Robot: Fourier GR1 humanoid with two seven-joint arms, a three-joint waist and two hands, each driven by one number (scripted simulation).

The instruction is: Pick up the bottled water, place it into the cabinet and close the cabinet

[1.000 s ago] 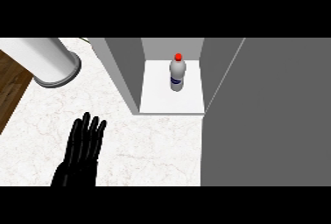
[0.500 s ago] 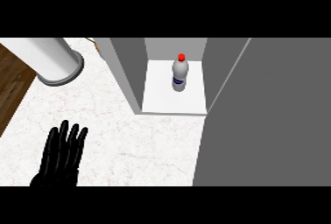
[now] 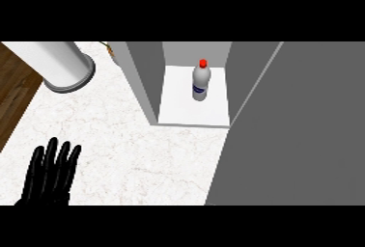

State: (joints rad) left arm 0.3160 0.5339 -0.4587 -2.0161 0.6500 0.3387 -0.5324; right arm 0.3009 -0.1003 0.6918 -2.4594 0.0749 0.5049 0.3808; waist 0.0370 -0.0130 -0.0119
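The water bottle (image 3: 201, 83), white with a red cap and a blue label, stands upright on the white shelf (image 3: 192, 113) inside the grey cabinet (image 3: 143, 72). The cabinet's door (image 3: 299, 135) is swung open and fills the right side of the view. My left hand (image 3: 50, 173) is at the lower left over the marble counter, open with straight fingers pointing away, far from the bottle and holding nothing. My right hand does not show.
A tall white cylinder (image 3: 64, 65) on a grey base stands at the counter's upper left corner. The counter's left edge (image 3: 16, 130) runs diagonally, with dark wood floor beyond it. Marble counter (image 3: 143, 154) lies between my hand and the cabinet.
My left hand has drawn back down and to the left, away from the cabinet. The bottle stays upright on the shelf and the door stays open.
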